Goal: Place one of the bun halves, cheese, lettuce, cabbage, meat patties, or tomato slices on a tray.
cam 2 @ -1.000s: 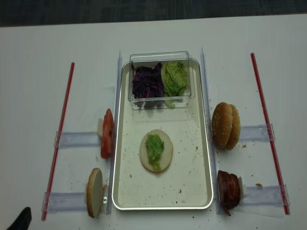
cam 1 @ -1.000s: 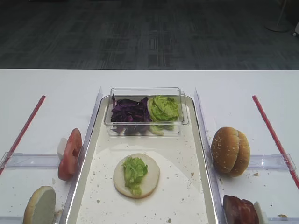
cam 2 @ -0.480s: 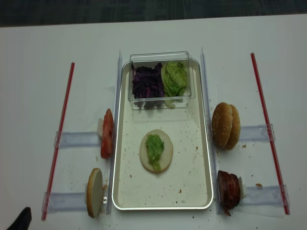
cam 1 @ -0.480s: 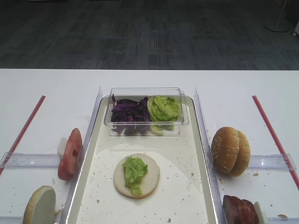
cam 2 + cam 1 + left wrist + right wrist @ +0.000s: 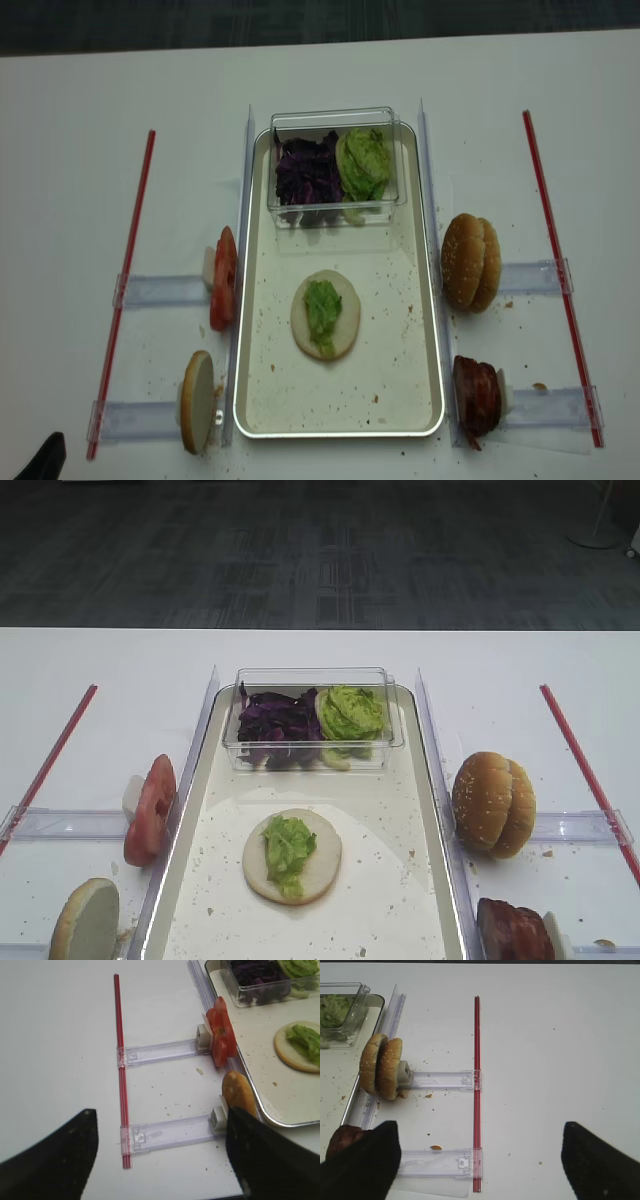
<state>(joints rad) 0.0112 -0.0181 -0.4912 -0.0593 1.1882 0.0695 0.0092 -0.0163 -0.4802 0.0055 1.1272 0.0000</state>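
- Exterior high view: no gripper shows. The tray (image 5: 425, 780) carries a clear tub (image 5: 312, 763) at its far end, with purple cabbage (image 5: 276, 723) on the left and a bigger green clump (image 5: 350, 712) on the right. A pale bun half (image 5: 320, 865) lies flat on the tray floor, with the lettuce (image 5: 288, 848) on top of it. Tomato slices (image 5: 150, 810) stand on edge just outside the tray's left rim; sesame bun halves (image 5: 493, 803) stand outside the right rim, meat patties (image 5: 512, 930) nearer the camera.
- Right wrist view: the right gripper (image 5: 479, 1152) has its dark fingers (image 5: 360, 1160) spread wide at the frame's bottom corners, grasping nothing, above the white table (image 5: 545, 1050). The sesame buns (image 5: 381, 1066) stand on edge beside a clear rail.
- Left wrist view: the left gripper (image 5: 160, 1147) is likewise spread, released and empty, over the table. Tomato slices (image 5: 220, 1037) and another bun half (image 5: 239, 1097) stand by the tray's rim (image 5: 280, 1121).
- Realsense view: a dark tip (image 5: 38, 458) shows at the bottom left corner; whose it is I cannot tell.
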